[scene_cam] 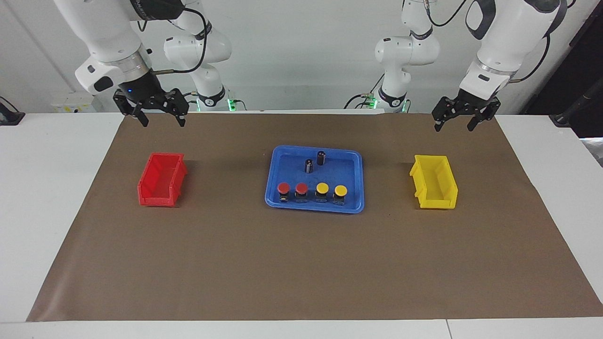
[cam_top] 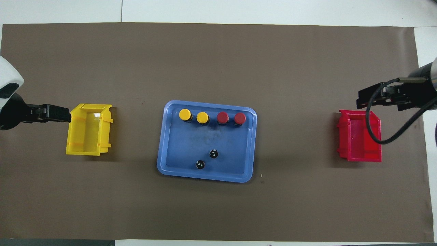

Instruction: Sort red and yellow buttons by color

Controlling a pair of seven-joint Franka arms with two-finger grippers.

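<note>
A blue tray (scene_cam: 351,155) sits mid-worktop (scene_cam: 56,197) on a brown mat (scene_cam: 301,263); in it four buttons stand in a row along the edge farther from the robots: two red buttons (scene_cam: 283,188) (scene_cam: 301,189) toward the right arm's end, two yellow buttons (scene_cam: 322,188) (scene_cam: 340,190) toward the left arm's end; two dark cylinders (scene_cam: 309,165) (scene_cam: 321,157) stand in the tray nearer the robots. A red bin (scene_cam: 161,179) lies toward the right arm's end, a yellow bin (scene_cam: 434,182) toward the left arm's; both look empty. The left hand (scene_cam: 454,124) hangs over the mat above the yellow bin's end, fingers spread wide, holding nothing; the right hand (scene_cam: 161,121) hangs likewise above the red bin's end, fingers wide, holding nothing.
</note>
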